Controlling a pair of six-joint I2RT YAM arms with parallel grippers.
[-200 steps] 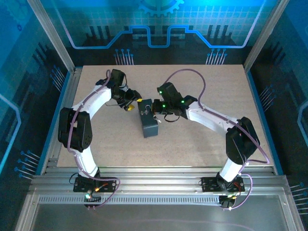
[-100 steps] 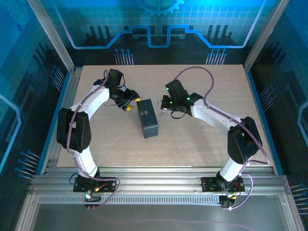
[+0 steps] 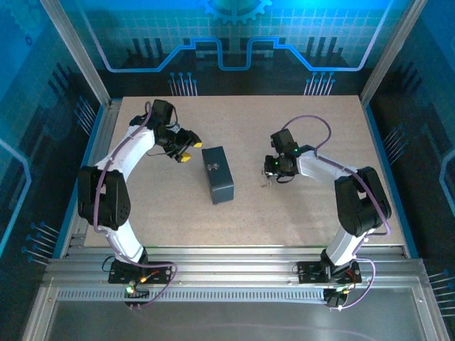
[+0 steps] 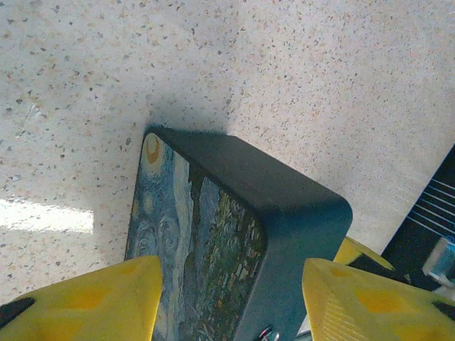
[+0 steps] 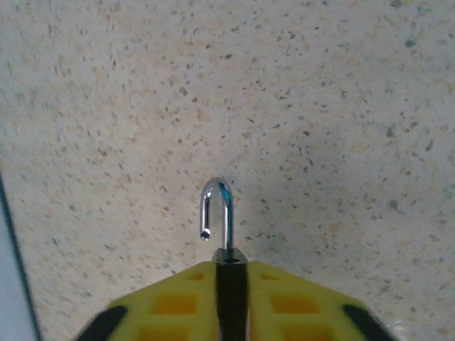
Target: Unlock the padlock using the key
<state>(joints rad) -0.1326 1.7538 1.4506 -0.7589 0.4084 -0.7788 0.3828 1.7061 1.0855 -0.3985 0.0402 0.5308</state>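
Chrome and thin, the shackle [image 5: 217, 213] is pinched by its stem between the nearly closed jaws of your right gripper [image 5: 229, 273], right of the box [image 3: 217, 174] mid-table, which your left gripper [image 4: 227, 288] faces with jaws part open; if that pinch slackens, you drop it.

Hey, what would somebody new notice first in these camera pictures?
A chunky dark box with a swirled blue-and-yellow painted face sits mid-table, framed by the open left end effector in the left wrist view. In the right wrist view, a shiny chrome hook pokes out between the right end effector's yellow fingers.
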